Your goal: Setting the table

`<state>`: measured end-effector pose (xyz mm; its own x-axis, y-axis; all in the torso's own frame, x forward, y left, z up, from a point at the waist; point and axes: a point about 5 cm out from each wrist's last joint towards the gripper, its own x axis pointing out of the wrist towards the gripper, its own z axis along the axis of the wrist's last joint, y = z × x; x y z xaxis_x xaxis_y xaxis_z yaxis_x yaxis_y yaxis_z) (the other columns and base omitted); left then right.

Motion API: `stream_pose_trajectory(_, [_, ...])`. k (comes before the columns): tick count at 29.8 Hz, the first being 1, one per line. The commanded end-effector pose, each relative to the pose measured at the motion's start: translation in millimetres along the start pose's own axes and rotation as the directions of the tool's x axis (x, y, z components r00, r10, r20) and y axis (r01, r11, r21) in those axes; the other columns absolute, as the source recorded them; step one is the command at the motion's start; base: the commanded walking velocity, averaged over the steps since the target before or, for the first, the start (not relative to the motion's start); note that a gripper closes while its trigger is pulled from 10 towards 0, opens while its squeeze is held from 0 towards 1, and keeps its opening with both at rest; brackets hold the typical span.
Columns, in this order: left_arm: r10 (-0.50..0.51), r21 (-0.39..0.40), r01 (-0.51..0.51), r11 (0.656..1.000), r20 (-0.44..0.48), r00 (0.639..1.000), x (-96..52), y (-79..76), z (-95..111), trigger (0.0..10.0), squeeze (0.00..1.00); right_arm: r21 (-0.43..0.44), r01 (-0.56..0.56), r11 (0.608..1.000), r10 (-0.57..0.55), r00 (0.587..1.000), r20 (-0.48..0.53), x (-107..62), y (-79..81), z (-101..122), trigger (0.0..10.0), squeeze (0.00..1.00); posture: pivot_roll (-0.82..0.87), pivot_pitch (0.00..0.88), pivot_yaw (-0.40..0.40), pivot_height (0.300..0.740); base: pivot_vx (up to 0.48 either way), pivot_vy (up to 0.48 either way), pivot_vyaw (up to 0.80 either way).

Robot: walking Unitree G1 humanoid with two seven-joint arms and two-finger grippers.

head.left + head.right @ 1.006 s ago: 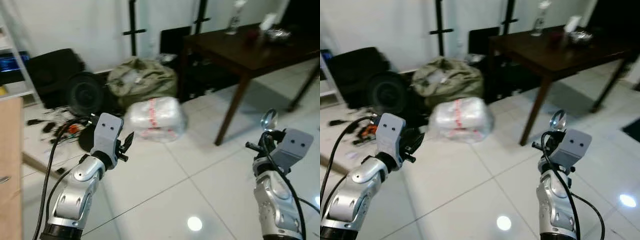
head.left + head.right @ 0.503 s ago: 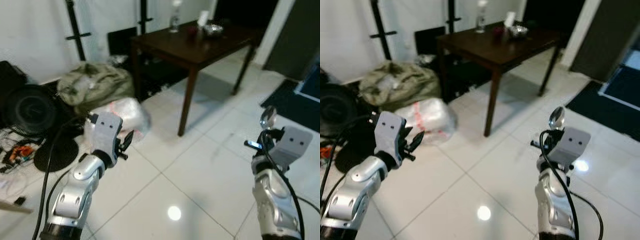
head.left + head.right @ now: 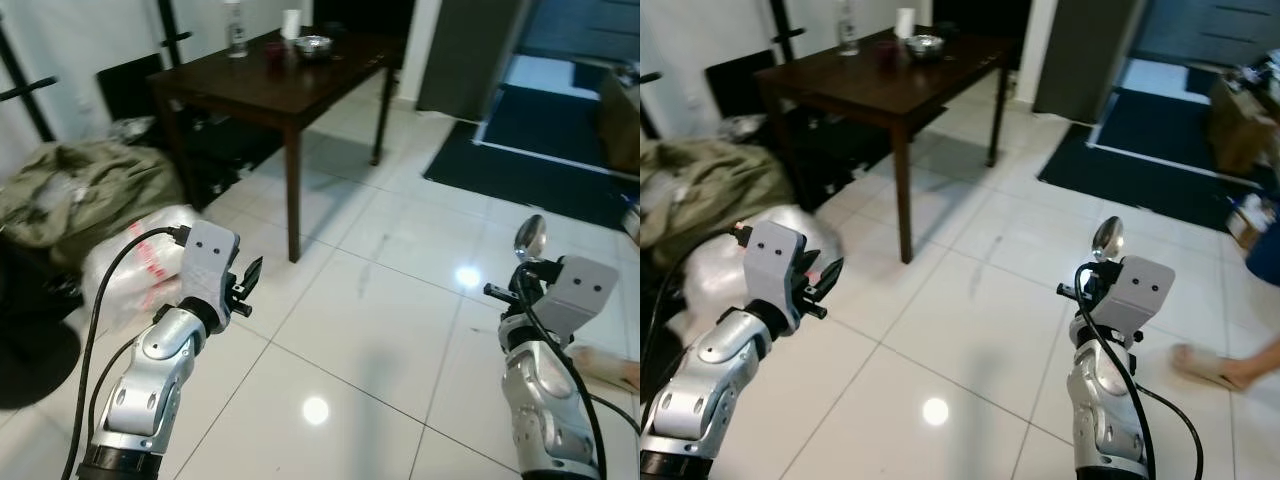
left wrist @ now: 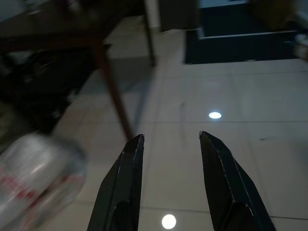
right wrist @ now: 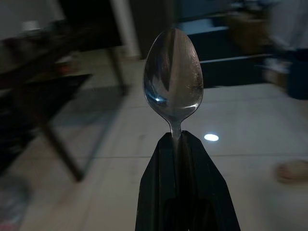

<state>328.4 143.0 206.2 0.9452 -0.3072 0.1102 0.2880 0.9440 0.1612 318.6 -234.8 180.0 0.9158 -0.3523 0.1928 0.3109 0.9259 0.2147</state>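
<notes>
**Carrying a spoon toward the table, still well short of it**

Holding near: right gripper (image 5: 182, 144) is clamped on the spoon (image 5: 173, 77) by its handle, bowl upright above the fingertips. Left gripper (image 4: 171, 144) is held forward, fingers parted, nothing between them.

Beyond: white tile floor (image 3: 400, 310), a clear plastic bag (image 3: 135, 265) and an olive bag (image 3: 80, 190) by the table leg. A person's foot (image 3: 1210, 368) rests on the tiles to the right. Farthest: dark table (image 3: 290, 85) with a bottle (image 3: 234, 15) and a small bowl (image 3: 312, 44) on top.

Risks, as judged: the grip takes the handle just below the bowl, but a jolt in walking could tip or drop the spoon. The bags and the foot lie near a likely path.

Against the earlier frames: the camera has swung right; table now sits upper left, doorway mat (image 3: 520, 165) newly in view. Both grippers look unchanged.
</notes>
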Motion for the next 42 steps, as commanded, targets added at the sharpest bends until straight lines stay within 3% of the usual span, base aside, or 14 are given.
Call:
stream_pose_trajectory(1, [0.015, 0.011, -0.015, 1.000, -0.015, 1.000, -2.4, 4.1, -4.7, 10.0, 0.00, 0.005, -0.043, 0.999, 0.043, 0.999, -0.030, -1.6, 4.6, -4.2, 10.0, 0.00, 0.08, 0.111, 0.081, 0.740, 0.000, 0.000, -0.79])
stream_pose_trajectory(3, [0.023, 0.023, -0.023, 0.999, -0.020, 1.000, -3.1, 6.9, -7.1, 10.0, 0.00, 0.003, -0.172, 0.985, 0.172, 0.980, -0.101, -5.1, 19.0, -15.7, 10.0, 0.00, 0.08, 0.111, 0.077, 0.740, 0.000, 0.000, -0.78])
stream_pose_trajectory(4, [0.030, 0.031, -0.029, 0.999, -0.028, 0.999, -3.8, 9.2, -10.0, 10.0, 0.00, -0.005, -0.302, 0.953, 0.298, 0.943, -0.147, -10.0, 34.0, -23.5, 10.0, 0.00, 0.08, 0.111, 0.074, 0.740, 0.000, 0.000, -0.78])
stream_pose_trajectory(7, [0.044, 0.039, -0.042, 0.998, -0.050, 0.998, -6.9, 13.4, -17.9, 10.0, 0.00, -0.010, -0.601, 0.799, 0.585, 0.782, -0.213, -30.9, 73.7, -37.3, 10.0, 0.00, 0.09, 0.109, 0.066, 0.740, 0.000, 0.000, -0.78])
stream_pose_trajectory(9, [0.050, 0.040, -0.048, 0.998, -0.058, 0.997, -8.6, 13.7, -21.3, 10.0, 0.00, 0.010, -0.700, 0.714, 0.682, 0.693, -0.235, -41.8, 90.6, -42.8, 10.0, 0.00, 0.09, 0.108, 0.062, 0.740, 0.000, 0.000, -0.78])
stream_pose_trajectory(12, [0.052, 0.038, -0.050, 0.998, -0.059, 0.997, -9.7, 11.4, -22.8, 10.0, 0.00, 0.032, -0.746, 0.665, 0.726, 0.637, -0.260, -47.9, 102.1, -48.9, 10.0, 0.00, 0.10, 0.105, 0.054, 0.740, 0.000, 0.000, -0.78])
stream_pose_trajectory(16, [0.053, 0.033, -0.051, 0.998, -0.054, 0.997, -10.7, 7.9, -22.8, 10.0, 0.00, 0.003, -0.713, 0.702, 0.688, 0.677, -0.262, -41.6, 104.0, -50.3, 10.0, 0.00, 0.10, 0.101, 0.048, 0.740, 0.000, 0.000, -0.78])
stream_pose_trajectory(17, [0.054, 0.033, -0.053, 0.998, -0.051, 0.997, -10.5, 7.6, -23.9, 10.0, 0.00, -0.007, -0.672, 0.741, 0.649, 0.718, -0.250, -36.2, 98.8, -48.1, 10.0, 0.00, 0.09, 0.100, 0.048, 0.740, 0.000, 0.000, -0.69])
stream_pose_trajectory(19, [0.060, 0.039, -0.058, 0.998, -0.044, 0.997, -10.0, 8.0, -25.1, 10.0, 0.00, -0.010, -0.653, 0.757, 0.632, 0.736, -0.243, -34.1, 95.1, -46.7, 10.0, 0.00, 0.09, 0.098, 0.049, 0.740, 0.124, 0.000, 0.00])
stream_pose_trajectory(23, [0.064, 0.048, -0.063, 0.997, -0.035, 0.997, -8.7, 7.8, -26.1, 10.0, 0.00, 0.000, -0.653, 0.757, 0.635, 0.735, -0.238, -35.6, 92.9, -46.4, 10.0, 0.00, 0.08, 0.098, 0.050, 0.740, 0.329, 0.000, 0.00])
stream_pose_trajectory(27, [0.058, 0.054, -0.056, 0.997, -0.025, 0.998, -6.5, 3.8, -25.9, 10.0, 0.00, 0.032, -0.685, 0.727, 0.673, 0.704, -0.227, -46.8, 94.8, -47.7, 10.0, 0.00, 0.08, 0.095, 0.059, 0.740, 0.480, 0.000, 0.00])
stream_pose_trajectory(31, [0.030, 0.063, -0.029, 0.998, -0.020, 0.999, -7.7, -0.9, -24.2, 10.0, 0.00, 0.053, -0.679, 0.733, 0.672, 0.708, -0.217, -51.7, 96.6, -49.1, 10.0, 0.00, 0.10, 0.100, 0.071, 0.740, 0.480, 0.000, 0.00])
stream_pose_trajectory(42, [-0.030, 0.048, 0.029, 0.998, 0.029, 0.999, -5.8, -19.6, -15.7, 10.0, 0.00, 0.074, -0.684, 0.725, 0.682, 0.699, -0.215, -50.5, 99.7, -49.7, 10.0, 0.00, 0.12, 0.088, 0.064, 0.740, 0.480, 0.000, 0.00])
